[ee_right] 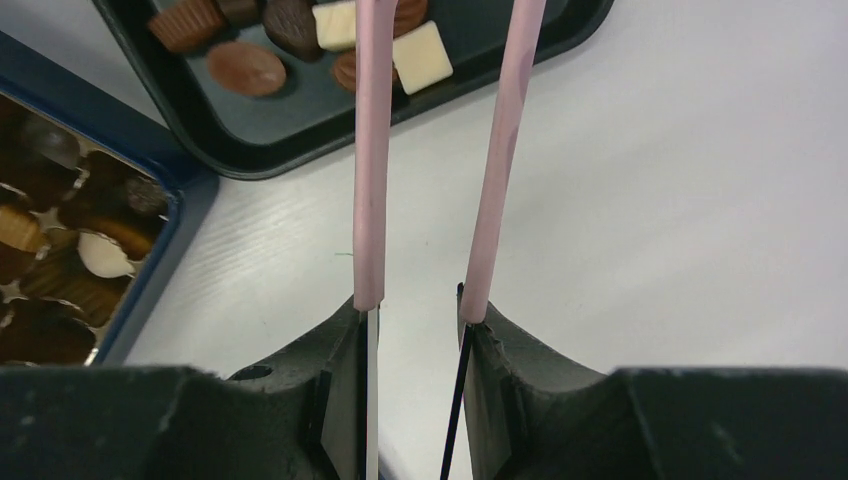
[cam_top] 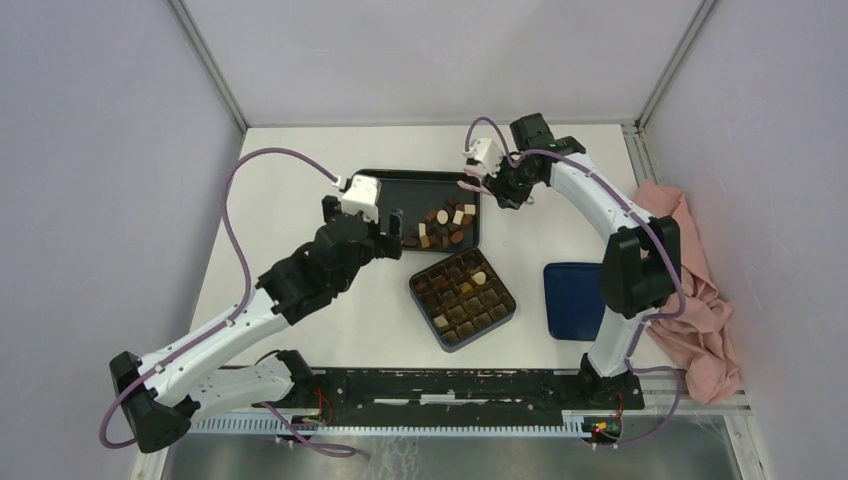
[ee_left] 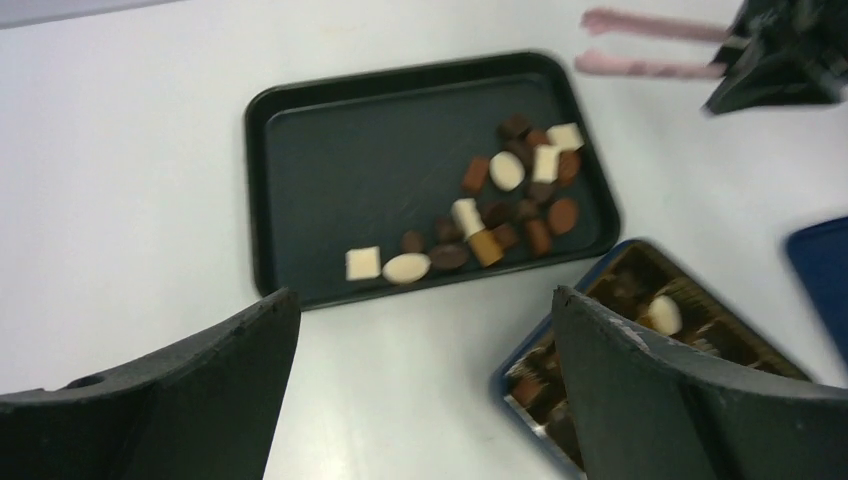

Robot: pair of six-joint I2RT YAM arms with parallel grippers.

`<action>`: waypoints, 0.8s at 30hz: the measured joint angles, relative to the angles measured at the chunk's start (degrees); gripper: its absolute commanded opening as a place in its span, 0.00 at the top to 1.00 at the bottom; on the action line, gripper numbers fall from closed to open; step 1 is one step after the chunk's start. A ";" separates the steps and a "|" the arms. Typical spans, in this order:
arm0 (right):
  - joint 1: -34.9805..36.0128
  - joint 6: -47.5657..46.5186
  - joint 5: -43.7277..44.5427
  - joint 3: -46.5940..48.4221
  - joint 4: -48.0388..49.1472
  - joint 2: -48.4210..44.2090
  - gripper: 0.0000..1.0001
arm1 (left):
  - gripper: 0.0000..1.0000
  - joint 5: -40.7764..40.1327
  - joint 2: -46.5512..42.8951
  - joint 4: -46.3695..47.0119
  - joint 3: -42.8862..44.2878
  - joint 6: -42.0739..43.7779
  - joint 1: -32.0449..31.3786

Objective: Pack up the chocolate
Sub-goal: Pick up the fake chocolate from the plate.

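**Stock.** The loose chocolate [cam_top: 440, 228] lies heaped in the right half of a black tray [cam_top: 400, 190]; the tray's left half is bare but for a few pieces along the near edge. Just beside the tray's near right corner sits the box [cam_top: 462, 297], turned on a diagonal. Most of its square compartments are empty; a few hold brown pieces, and 2 hold cream pieces. On that evidence packing is still at an early stage, and a good cluster is not yet moved.

**Right arm.** The right gripper [ee_right: 410, 320] pinches pink tweezers [ee_right: 372, 150] at their base. The 2 pink arms run out ahead of the fingers and stand apart, so I judge the grip firm enough to carry the tool but not to close it. The tips pass out of the wrist view. From above they sit by the tray's right edge, and nothing is seen between them. The tool presumably serves because the pieces are too small for the fingers.

**Left arm.** The left gripper [ee_left: 422, 295] is spread wide, holds nothing, and hangs above the tray's near edge. It appears to be standing by, clear of the heap.

**Surroundings.** A blue lid [cam_top: 573, 300] lies flat to the right of the box, leaving the box open for filling. A pink cloth [cam_top: 700, 300] is bunched at the table's right edge.

**Risk.** Rounded pieces may slip from the tweezers.
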 measured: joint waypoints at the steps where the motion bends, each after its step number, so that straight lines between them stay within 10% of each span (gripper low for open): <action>1: 0.31 -0.72 1.25 1.55 -1.40 1.70 0.62 | 0.00 -0.72 -0.28 -0.63 -1.11 1.31 0.00; 24: 5.73 -3.89 9.44 15.74 -14.29 20.06 0.62 | 0.00 -6.38 0.59 -4.90 -6.80 10.84 1.44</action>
